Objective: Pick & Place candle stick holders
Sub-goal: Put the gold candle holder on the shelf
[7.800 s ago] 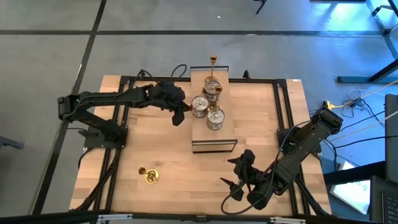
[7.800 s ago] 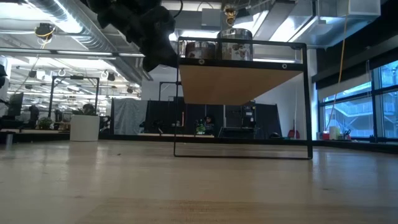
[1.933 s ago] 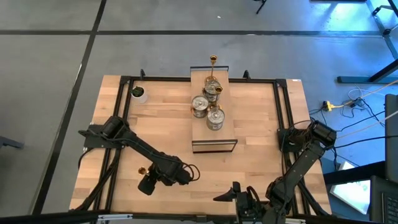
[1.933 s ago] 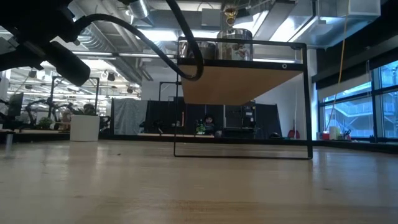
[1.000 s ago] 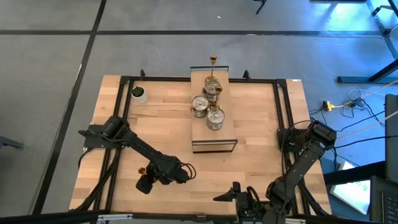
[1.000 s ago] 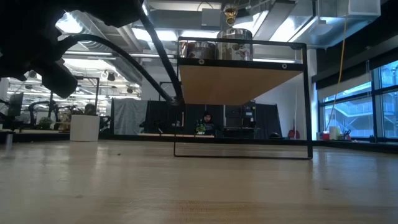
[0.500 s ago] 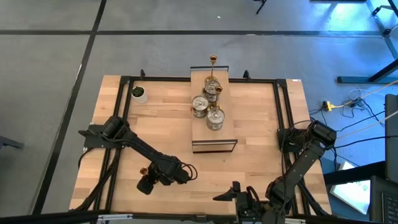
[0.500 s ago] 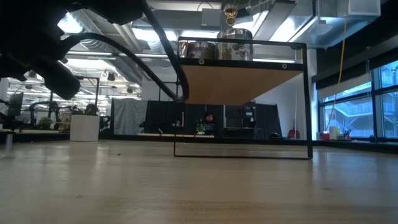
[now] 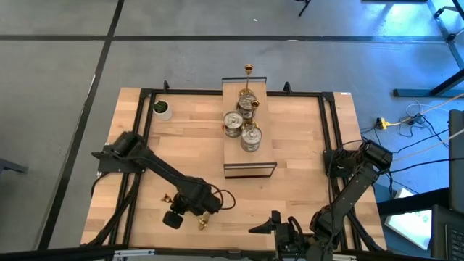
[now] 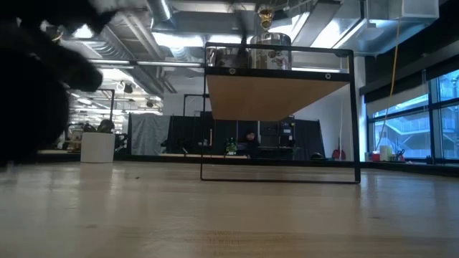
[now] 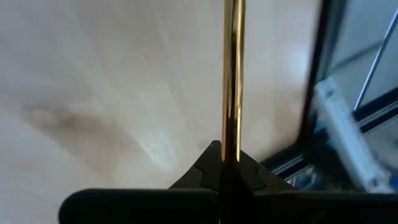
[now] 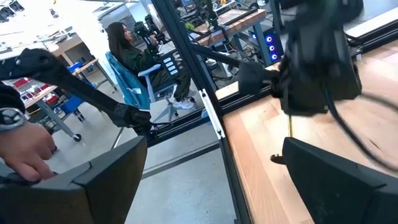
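Observation:
My left gripper (image 9: 181,215) hangs over the near left of the table, shut on a slim brass candle stick holder (image 11: 232,74). Gold bits of the holder (image 9: 204,220) show on either side of the gripper. In the right wrist view the stem (image 12: 290,127) shows below that gripper. Several more candle stick holders, squat silver ones (image 9: 233,124) and slim gold ones (image 9: 248,70), stand on a raised wooden shelf (image 9: 249,161) at the table's middle back. My right gripper (image 12: 212,144) waits open at the near edge (image 9: 270,225), holding nothing. My left gripper pinches the holder's thin gold stem (image 11: 232,152) between its two fingertips, coming from above at a steep slant. The stem runs straight on past the fingertips. Whether the holder's base is clear of the table, I cannot tell.
A white cup (image 9: 162,109) stands at the far left corner. A black metal frame (image 9: 330,145) borders the table. The shelf stands on a thin wire frame (image 10: 280,175). A seated person (image 12: 127,53) and a hand (image 12: 25,146) show beyond the table's edge.
My left gripper has moved down and across to the near left of the table. The brass holder has turned about with it: a gold end now shows to the gripper's right, where none showed before. My right arm has moved toward the near edge and up a little.

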